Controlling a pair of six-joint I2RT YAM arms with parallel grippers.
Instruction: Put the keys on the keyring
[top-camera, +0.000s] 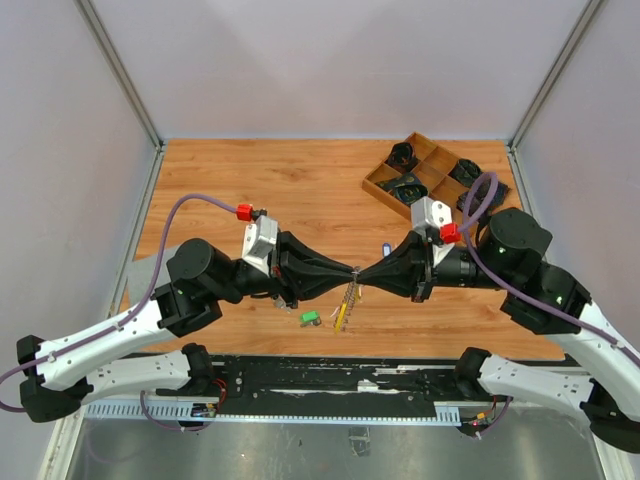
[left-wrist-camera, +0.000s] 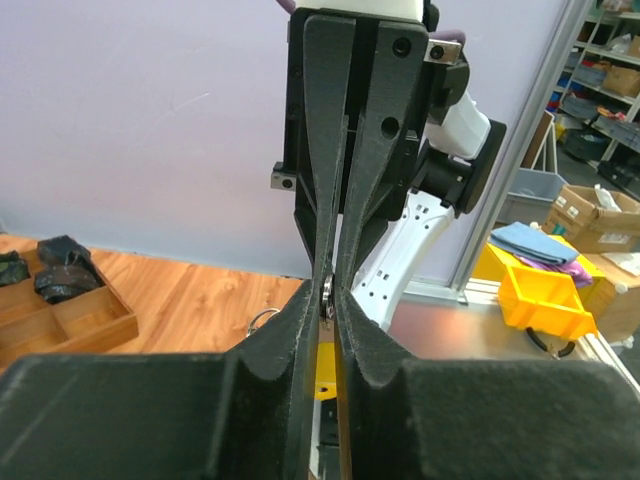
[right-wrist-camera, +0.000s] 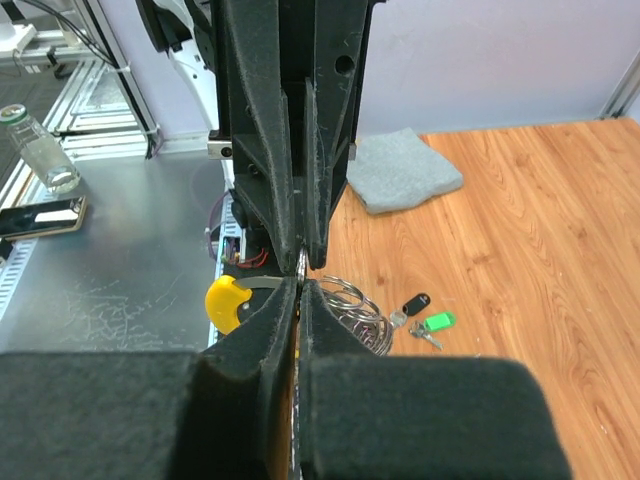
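Note:
My left gripper (top-camera: 348, 272) and right gripper (top-camera: 362, 272) meet tip to tip above the table's front middle. The right one is shut on a silver part of the keyring (top-camera: 350, 294), whose wire coil and yellow curved piece (top-camera: 340, 317) hang below them. In the left wrist view my gripper (left-wrist-camera: 328, 292) is slightly open at a silver bit, with yellow under it. In the right wrist view my gripper (right-wrist-camera: 301, 277) has the coil (right-wrist-camera: 358, 312) to its right and the yellow piece (right-wrist-camera: 228, 300) to its left. A green-tagged key (top-camera: 310, 318) (right-wrist-camera: 437, 322) and a black-tagged key (right-wrist-camera: 414, 303) lie on the wood. A blue key (top-camera: 385, 250) lies behind.
A wooden compartment tray (top-camera: 385, 180) with dark items stands at the back right; it also shows in the left wrist view (left-wrist-camera: 100, 330). A grey cloth (right-wrist-camera: 402, 170) lies on the wood. A black rail (top-camera: 330, 375) runs along the front edge.

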